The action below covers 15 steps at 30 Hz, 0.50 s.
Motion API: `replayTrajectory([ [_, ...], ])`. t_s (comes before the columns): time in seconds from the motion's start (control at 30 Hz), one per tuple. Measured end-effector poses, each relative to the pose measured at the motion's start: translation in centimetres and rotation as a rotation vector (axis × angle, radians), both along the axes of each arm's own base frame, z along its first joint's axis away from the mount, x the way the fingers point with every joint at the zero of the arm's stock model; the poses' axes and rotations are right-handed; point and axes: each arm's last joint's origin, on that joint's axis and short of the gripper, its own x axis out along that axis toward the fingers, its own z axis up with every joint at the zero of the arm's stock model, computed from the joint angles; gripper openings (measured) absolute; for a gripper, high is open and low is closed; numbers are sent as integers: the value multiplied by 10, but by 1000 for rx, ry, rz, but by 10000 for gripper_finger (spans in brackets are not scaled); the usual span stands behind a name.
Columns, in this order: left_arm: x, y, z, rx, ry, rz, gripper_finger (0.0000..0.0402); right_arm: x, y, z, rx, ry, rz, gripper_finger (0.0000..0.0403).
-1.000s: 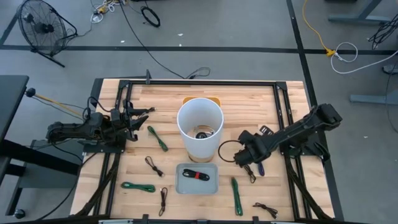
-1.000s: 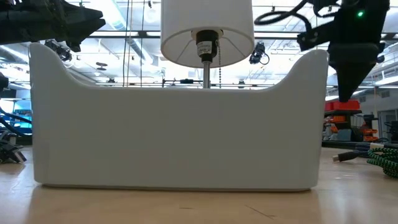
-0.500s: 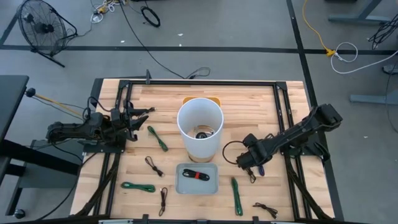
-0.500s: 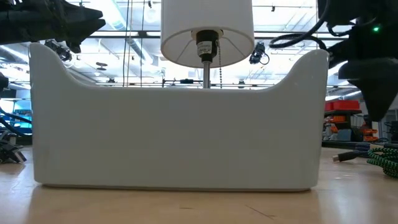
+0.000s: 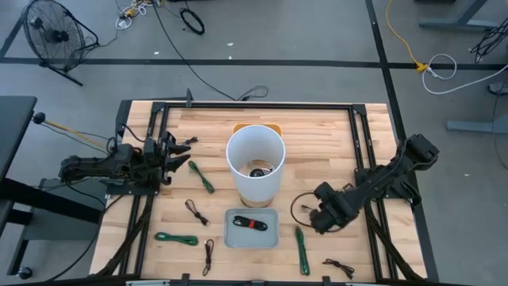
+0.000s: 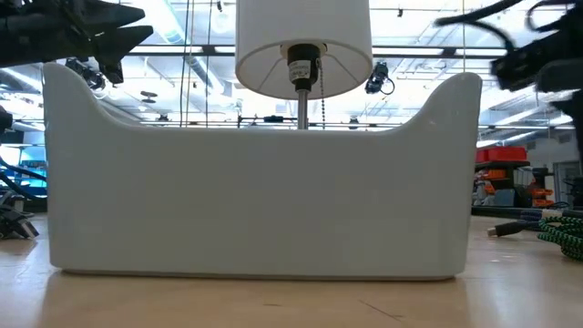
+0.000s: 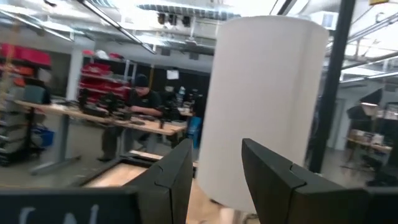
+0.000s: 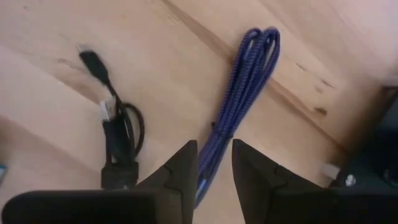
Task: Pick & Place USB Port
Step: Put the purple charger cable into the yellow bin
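Hovering my right gripper (image 8: 214, 163) low over the purple cable (image 8: 239, 93), fingers slightly apart w/ nothing betw. them, black cable (image 8: 118, 134) just beside. Left gripper (image 5: 169, 148) is waiting nr table's (image 5: 317, 135) left edge, part open.

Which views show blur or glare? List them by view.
Low view: right end effector motion-smeared, bright ceiling lights behind the white tray. Left wrist view: soft throughout, glare above the lampshade. Right wrist view: purple cable fairly sharp, fingers blurred. High view: evenly lit.
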Motion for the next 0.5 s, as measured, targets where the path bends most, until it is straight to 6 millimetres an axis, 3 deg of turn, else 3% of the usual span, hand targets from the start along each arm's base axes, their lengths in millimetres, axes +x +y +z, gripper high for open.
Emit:
replayTrajectory([
  [0.17,1,-1,-2,2,16,-19,144,-9,11,-2,-20,-44,-18,100],
  [0.4,1,-1,-1,2,15,-18,144,-28,17,-35,39,-67,-75,100],
  [0.5,1,0,-1,2,14,-15,144,-28,20,-38,69,-78,-82,100],
])
